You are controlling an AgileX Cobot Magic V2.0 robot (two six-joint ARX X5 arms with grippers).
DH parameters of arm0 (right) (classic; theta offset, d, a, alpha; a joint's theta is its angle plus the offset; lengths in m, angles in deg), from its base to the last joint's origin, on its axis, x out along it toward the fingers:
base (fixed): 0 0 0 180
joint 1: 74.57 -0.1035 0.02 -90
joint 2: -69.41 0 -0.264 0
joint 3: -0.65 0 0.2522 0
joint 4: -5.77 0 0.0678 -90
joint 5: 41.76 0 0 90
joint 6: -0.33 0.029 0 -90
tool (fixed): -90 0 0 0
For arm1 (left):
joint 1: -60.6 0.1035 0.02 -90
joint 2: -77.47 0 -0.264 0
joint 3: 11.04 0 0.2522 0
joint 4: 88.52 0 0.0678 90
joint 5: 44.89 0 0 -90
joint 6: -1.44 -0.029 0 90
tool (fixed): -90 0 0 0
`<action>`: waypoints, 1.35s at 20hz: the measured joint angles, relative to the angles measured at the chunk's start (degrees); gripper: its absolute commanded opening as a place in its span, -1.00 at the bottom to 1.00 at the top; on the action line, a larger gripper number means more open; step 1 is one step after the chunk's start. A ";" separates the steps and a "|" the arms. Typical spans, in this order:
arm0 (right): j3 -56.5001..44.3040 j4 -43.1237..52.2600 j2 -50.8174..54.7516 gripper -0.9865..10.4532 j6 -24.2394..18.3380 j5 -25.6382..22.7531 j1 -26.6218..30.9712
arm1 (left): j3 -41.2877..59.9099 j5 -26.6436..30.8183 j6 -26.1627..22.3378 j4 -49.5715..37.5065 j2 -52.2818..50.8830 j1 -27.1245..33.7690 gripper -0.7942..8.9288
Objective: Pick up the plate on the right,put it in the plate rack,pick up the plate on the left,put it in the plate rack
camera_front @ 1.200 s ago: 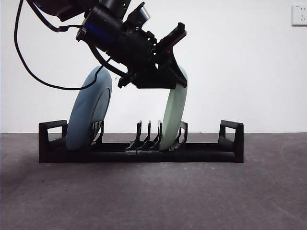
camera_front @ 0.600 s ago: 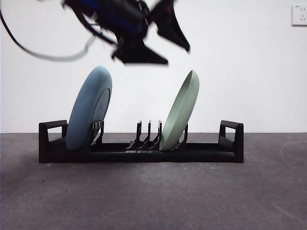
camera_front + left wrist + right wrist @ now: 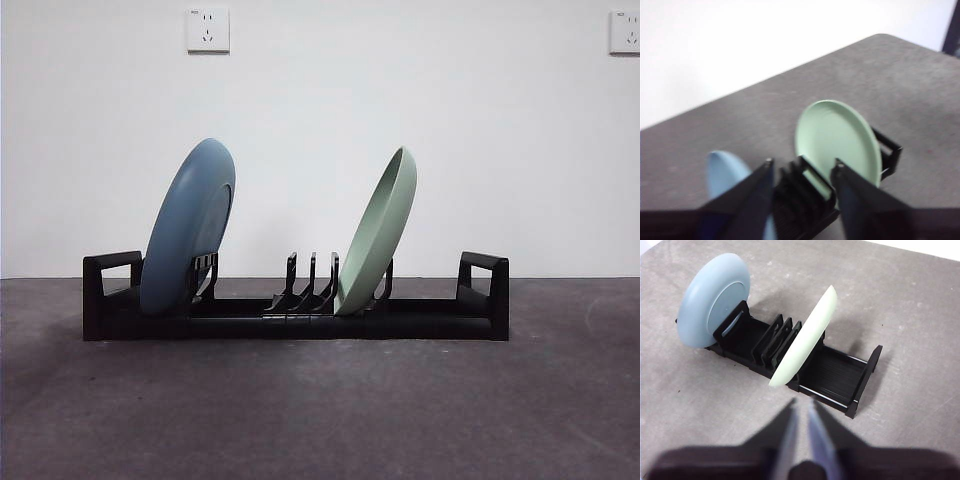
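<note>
The black plate rack [image 3: 482, 296] stands across the grey table. A blue plate [image 3: 186, 230] leans in its left slots. A pale green plate [image 3: 380, 232] leans rightward in a slot right of the middle dividers. No arm shows in the front view. In the left wrist view my left gripper [image 3: 803, 164] hangs open above the rack [image 3: 888, 148], with the green plate [image 3: 836, 139] and the blue plate [image 3: 721, 172] below it. My right gripper [image 3: 801, 405] is shut, held back from the rack [image 3: 839, 380], the blue plate [image 3: 710, 300] and the green plate [image 3: 807, 335].
Two white wall sockets [image 3: 208, 30] [image 3: 625, 31] sit high on the white wall behind. Grey tabletop [image 3: 320, 410] stretches in front of the rack. A dark upright edge [image 3: 952, 27] shows past the table's far corner.
The arm that stood over the green plate has let go and risen out of the front view. The green plate has tipped to lean rightward in its slot.
</note>
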State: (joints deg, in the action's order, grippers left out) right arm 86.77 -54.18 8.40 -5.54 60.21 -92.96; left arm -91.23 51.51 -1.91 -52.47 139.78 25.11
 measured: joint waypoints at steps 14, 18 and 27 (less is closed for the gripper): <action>-30.25 29.29 16.39 -0.86 6.80 -4.70 -0.04 | 22.88 10.03 -1.31 7.56 -29.29 2.49 -0.85; -39.15 34.53 22.08 -0.85 8.13 -7.74 -0.52 | 30.93 9.99 -0.04 5.01 -36.72 2.49 -0.85; -39.93 33.81 20.92 -0.82 10.71 -13.68 -0.33 | 31.32 9.94 0.00 3.52 -36.68 2.49 -0.84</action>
State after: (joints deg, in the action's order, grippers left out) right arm 46.83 -20.37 29.32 5.17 46.53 -93.29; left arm -59.91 61.45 -1.91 -48.95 103.10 27.61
